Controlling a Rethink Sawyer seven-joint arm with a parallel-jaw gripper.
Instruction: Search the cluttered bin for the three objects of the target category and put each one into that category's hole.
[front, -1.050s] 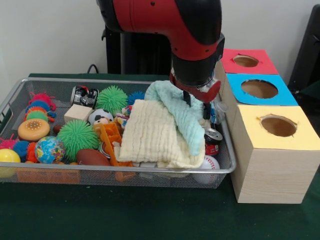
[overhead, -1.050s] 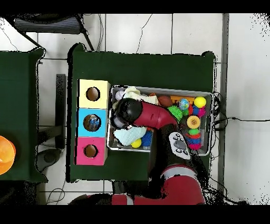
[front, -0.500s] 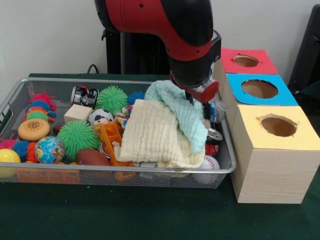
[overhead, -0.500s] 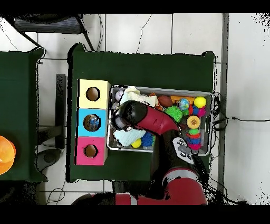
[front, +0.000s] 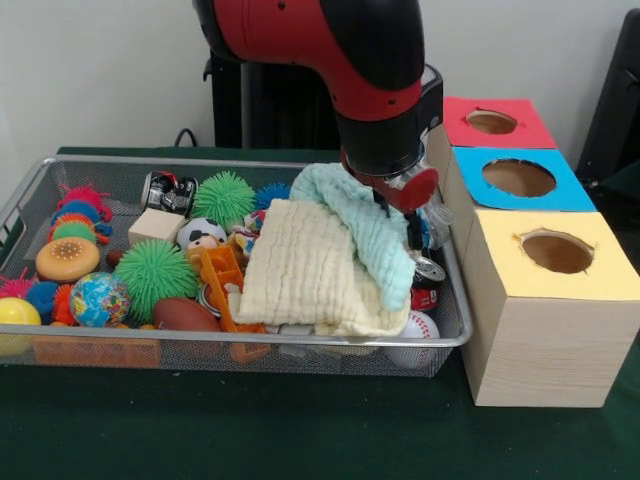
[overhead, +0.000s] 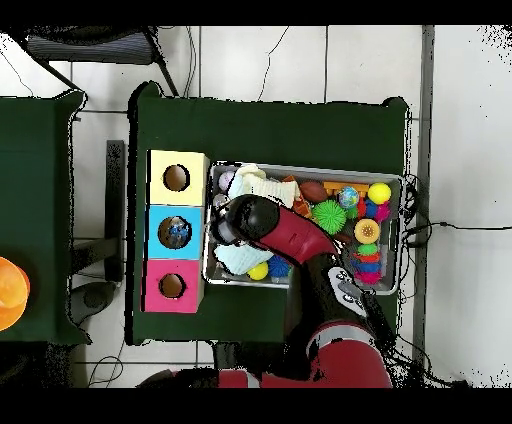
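My gripper (front: 397, 215) hangs over the right end of the wire bin (front: 250, 343). Its dark fingers (front: 412, 228) stand apart and open, dipping behind a mint cloth (front: 365, 225) that drapes over a cream cloth (front: 305, 270). Part of the mint cloth shows between them. Just right of the fingers lie a clear plastic item (front: 437, 214) and a red soda can (front: 427, 281), with a baseball (front: 414, 336) at the bin's front corner. Beside the bin stand a yellow box (front: 550, 300), a blue box (front: 520, 180) and a red box (front: 495, 122), each with a round hole. From overhead, the gripper (overhead: 225, 232) sits at the bin's box-side end.
The bin's left half holds green spiky balls (front: 153, 272), a globe ball (front: 98, 298), a football (front: 185, 314), a burger toy (front: 67, 259), a yellow ball (front: 15, 315), a wooden block (front: 155, 226), a silver can (front: 167, 190) and an orange toy (front: 222, 280). Something lies inside the blue box's hole (overhead: 178, 232).
The gripper has turned a little, almost in place, at the bin's right end. The cloths and toys lie as before.
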